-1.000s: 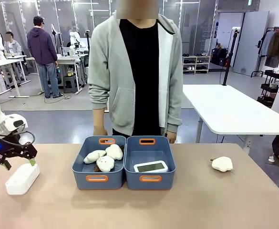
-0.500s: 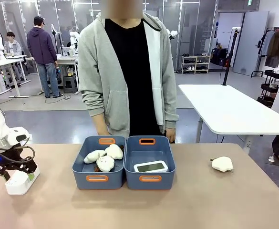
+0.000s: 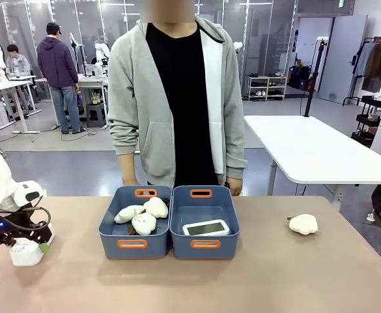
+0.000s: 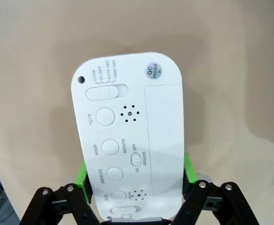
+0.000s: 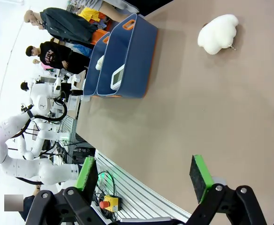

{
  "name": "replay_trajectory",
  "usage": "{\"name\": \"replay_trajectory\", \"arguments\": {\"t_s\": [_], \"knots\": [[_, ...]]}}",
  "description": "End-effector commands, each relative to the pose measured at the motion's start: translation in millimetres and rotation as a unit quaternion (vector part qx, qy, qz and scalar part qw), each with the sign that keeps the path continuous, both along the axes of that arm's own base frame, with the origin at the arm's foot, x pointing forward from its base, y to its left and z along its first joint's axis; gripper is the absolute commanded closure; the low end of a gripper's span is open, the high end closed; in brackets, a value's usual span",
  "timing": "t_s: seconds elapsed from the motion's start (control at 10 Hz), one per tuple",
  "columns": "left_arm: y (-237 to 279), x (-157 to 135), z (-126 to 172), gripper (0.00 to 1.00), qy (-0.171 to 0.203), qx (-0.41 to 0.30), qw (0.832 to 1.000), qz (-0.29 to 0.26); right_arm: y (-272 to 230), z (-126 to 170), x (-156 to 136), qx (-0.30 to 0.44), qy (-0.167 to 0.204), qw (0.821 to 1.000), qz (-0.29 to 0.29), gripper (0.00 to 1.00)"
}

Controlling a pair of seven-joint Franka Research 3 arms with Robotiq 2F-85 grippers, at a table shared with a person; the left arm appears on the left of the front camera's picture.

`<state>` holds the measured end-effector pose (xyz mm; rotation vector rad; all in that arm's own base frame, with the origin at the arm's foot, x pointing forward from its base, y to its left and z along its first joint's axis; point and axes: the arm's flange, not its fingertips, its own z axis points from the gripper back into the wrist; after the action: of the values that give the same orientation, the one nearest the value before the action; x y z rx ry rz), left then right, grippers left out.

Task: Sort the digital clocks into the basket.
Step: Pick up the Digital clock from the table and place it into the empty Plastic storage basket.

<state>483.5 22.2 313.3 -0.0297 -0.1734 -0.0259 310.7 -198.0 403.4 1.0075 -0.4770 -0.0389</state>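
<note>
table [image 3: 275, 280] | person [image 3: 177, 98] stands at far side | right basket [image 3: 205, 245] holds one clock [image 3: 206, 227], screen up | left basket [image 3: 132, 245] holds plushes [image 3: 144, 216] | left gripper [image 4: 136, 173] clenched on second clock [image 4: 127, 117], button side facing wrist, at table's far left | right gripper [image 5: 144, 173] released, over bare table | loose plush [image 3: 303, 223] far right

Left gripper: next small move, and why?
Probably lift straight up. The left gripper is shut on the digital clock, green pads on its sides, and it rests on the table; the basket holding the other clock stands to its right.
</note>
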Motion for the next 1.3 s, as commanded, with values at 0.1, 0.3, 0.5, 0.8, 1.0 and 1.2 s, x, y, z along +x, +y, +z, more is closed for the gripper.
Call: {"name": "replay_trajectory", "arguments": {"t_s": [0.1, 0.3, 0.5, 0.8, 1.0, 1.2], "knots": [[0, 0, -10, 1.0, -0.013, 0.014, 1.0, 0.005, 1, 1, 0, 0.0, 0.002, 1.0, 0.001, 0.0], [2, -1, 2, 0.8, -0.012, -0.011, 1.0, 0.011, 1, 1, 0, 0.0, 0.002, 1.0, 0.001, 0.0], [17, -23, 61, 0.8, 0.019, -0.075, 0.997, -0.012, 1, 1, 0, 0.0, 0.002, 1.0, 0.001, 0.0], [39, -60, 126, 0.8, 0.012, -0.163, 0.986, -0.018, 1, 1, 0, 0.0, 0.002, 1.0, 0.001, 0.0], [39, -72, 134, 0.8, -0.003, -0.214, 0.976, -0.035, 1, 1, 0, 0.0, 0.002, 1.0, 0.001, 0.0], [14, -73, 148, 0.8, -0.05, -0.338, 0.933, -0.116, 1, 1, 0, 0.0, 0.002, 1.0, 0.001, 0.0]]}}
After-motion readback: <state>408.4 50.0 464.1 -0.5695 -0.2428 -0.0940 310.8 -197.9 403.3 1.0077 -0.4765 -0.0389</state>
